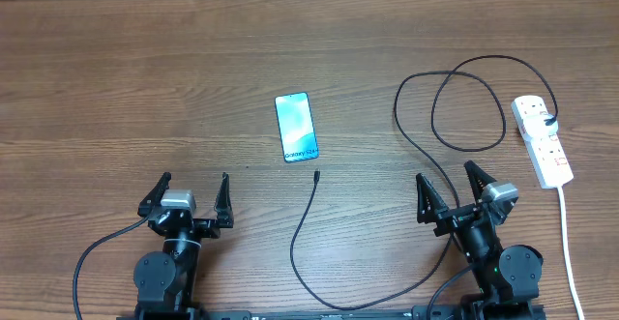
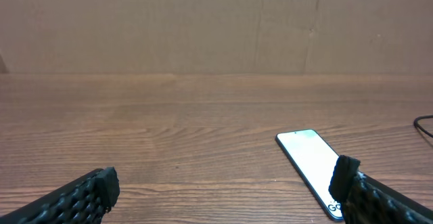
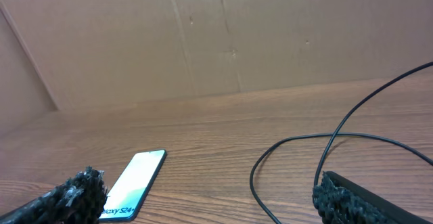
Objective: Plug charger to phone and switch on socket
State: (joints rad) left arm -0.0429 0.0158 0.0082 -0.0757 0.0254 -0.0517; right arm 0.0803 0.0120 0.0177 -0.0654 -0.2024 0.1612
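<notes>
Wood-grain brown table (image 1: 145, 69) carries one of each task thing. One slim rectangular smartphone with a lit blue-teal screen (image 1: 296, 127) lies face up, out in front of the arms and somewhat nearer the left one. One long thin black charger cable (image 1: 294, 246) has its small plug tip (image 1: 316, 177) near the phone's closest short end (apart from it, not inserted). One white elongated power strip with red switch marks (image 1: 542, 141) lies at the right, the charger's black plug (image 1: 549, 122) seated in it and its thick white lead (image 1: 566, 233) trailing to the near edge.

There are two grippers, both empty with fingers spread wide: the left gripper (image 1: 194, 180) and the right gripper (image 1: 445, 173). The cable loops beside the strip and passes under the right gripper; whether it touches cannot be told. A plain cardboard wall (image 2: 203, 21) backs the table.
</notes>
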